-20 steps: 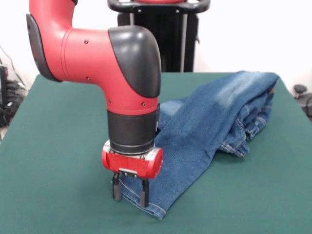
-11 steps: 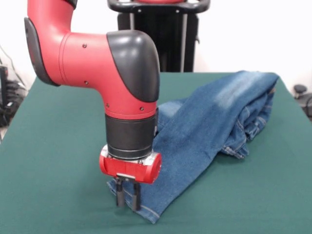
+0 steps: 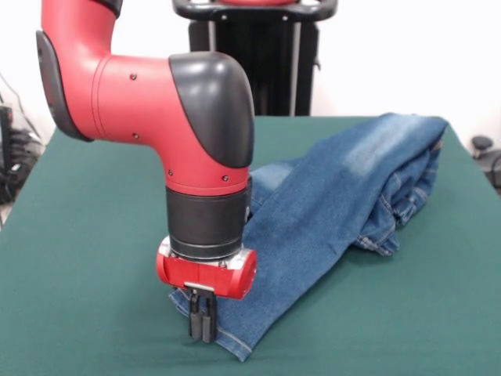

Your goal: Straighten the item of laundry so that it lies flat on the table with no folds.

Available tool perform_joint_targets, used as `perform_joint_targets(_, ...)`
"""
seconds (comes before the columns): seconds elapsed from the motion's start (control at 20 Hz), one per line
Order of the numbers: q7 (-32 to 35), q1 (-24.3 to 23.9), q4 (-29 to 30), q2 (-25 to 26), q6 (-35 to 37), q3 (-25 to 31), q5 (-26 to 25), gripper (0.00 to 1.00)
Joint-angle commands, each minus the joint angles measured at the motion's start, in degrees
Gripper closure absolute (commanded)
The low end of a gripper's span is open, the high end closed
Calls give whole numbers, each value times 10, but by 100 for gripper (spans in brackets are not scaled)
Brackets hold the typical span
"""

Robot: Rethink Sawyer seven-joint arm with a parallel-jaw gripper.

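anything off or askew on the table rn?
Nothing damaged or spilled. The jeans are still doubled over on the table, bunched at the far end with layers stacked, not flat. The claw is shut on the near hem.

Bare table (image 3: 86,258) beside the arm, bunched jeans (image 3: 352,188) blocking the other side

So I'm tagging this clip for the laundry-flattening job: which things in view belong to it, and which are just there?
Part of the job:
- jeans, folded over on themselves
- green table
- gripper, shut on the jeans' near hem

Just there:
- black stand behind the table
- dark objects off the table's right edge, unclear
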Motion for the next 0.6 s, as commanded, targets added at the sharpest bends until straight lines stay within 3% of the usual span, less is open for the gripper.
perform_joint_targets(0.05,10,24,10,68,-18,64,-19,100)
perform_joint_targets(0.25,12,24,17,60,-11,64,-16,100)
perform_joint_targets(0.6,23,36,61,-10,2,42,-20,100)
